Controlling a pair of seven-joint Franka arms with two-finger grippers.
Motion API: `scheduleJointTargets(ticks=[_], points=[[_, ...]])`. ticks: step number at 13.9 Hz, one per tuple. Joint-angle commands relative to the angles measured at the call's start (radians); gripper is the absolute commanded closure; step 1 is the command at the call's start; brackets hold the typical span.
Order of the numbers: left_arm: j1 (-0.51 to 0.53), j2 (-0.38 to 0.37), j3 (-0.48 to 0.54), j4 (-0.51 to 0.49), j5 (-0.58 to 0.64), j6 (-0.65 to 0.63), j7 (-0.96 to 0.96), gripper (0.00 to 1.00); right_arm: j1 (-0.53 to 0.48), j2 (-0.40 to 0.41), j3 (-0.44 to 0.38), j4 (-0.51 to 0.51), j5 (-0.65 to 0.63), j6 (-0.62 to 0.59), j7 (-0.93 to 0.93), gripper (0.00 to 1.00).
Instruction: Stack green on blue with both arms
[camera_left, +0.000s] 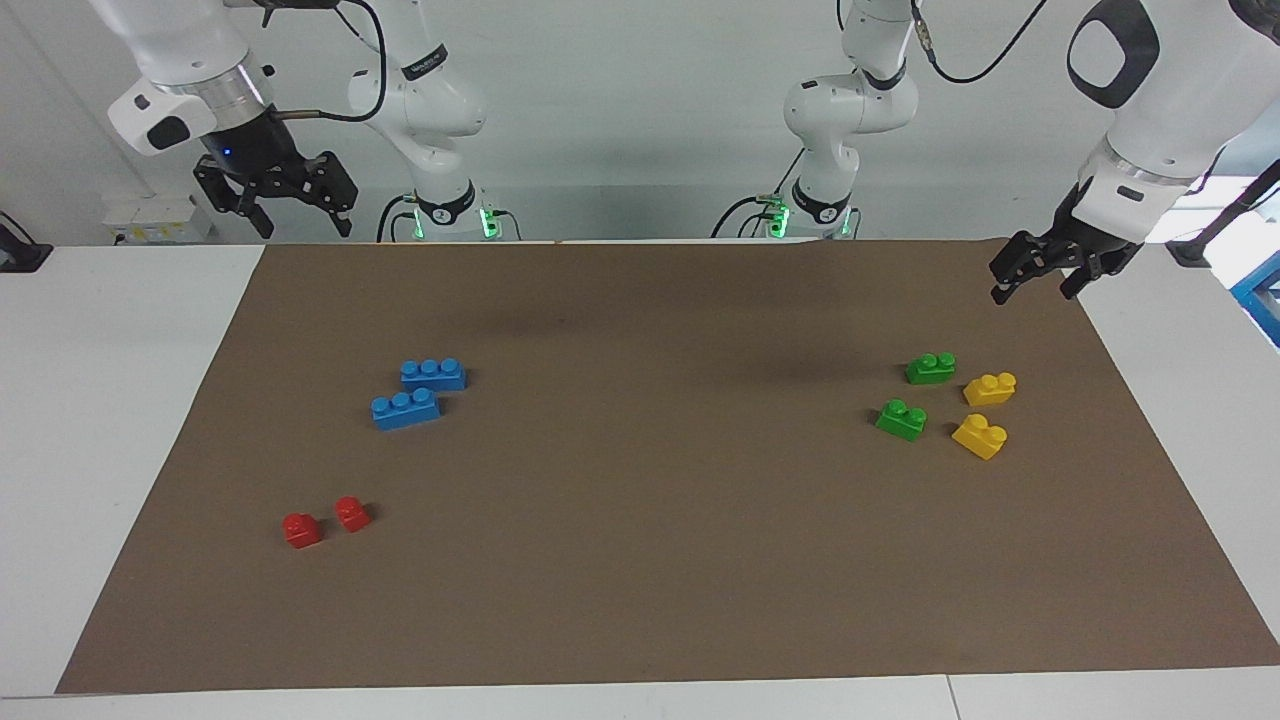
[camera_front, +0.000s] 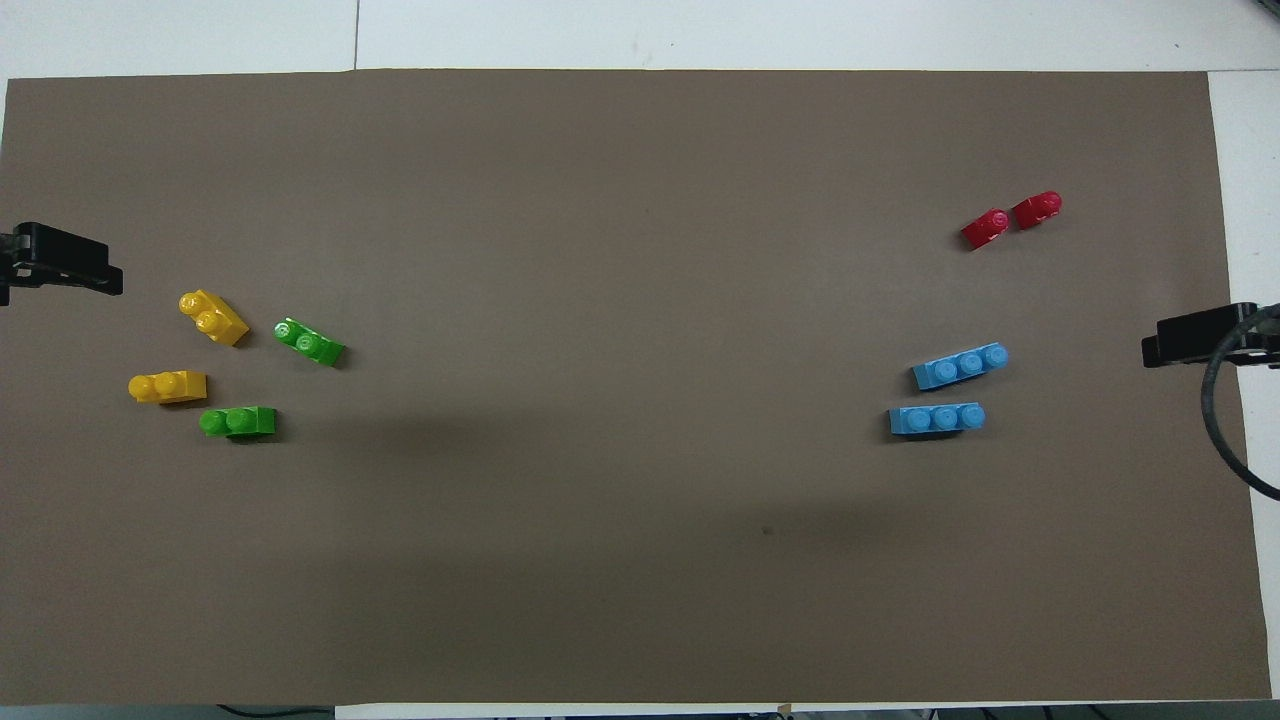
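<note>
Left gripper (camera_left: 1030, 281) hangs with fingers apart, over the mat's edge; the two green bricks (camera_left: 930, 368) lie just below and inboard. Right gripper (camera_left: 295, 208), also spread and empty, is up high, outboard of the blue bricks (camera_left: 433, 374). Advice: left should descend squarely over one green, clear of the yellow bricks (camera_left: 990, 388).

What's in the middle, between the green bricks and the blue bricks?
Nothing. Between the green bricks and the blue bricks there is only bare brown mat. The overhead view shows it best.
</note>
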Motion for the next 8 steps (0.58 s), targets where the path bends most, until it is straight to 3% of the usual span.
scheduleJointTargets(ticks=[1,8], points=[[0.006,-0.007,-0.003,-0.006,-0.002,-0.008,0.003,0.0,-0.007,-0.026,0.006,-0.03,-0.03,0.008,-0.014,0.0],[0.002,-0.007,-0.003,-0.006,-0.002,-0.006,0.004,0.0,-0.005,-0.029,0.006,-0.041,-0.03,0.008,-0.012,0.0]])
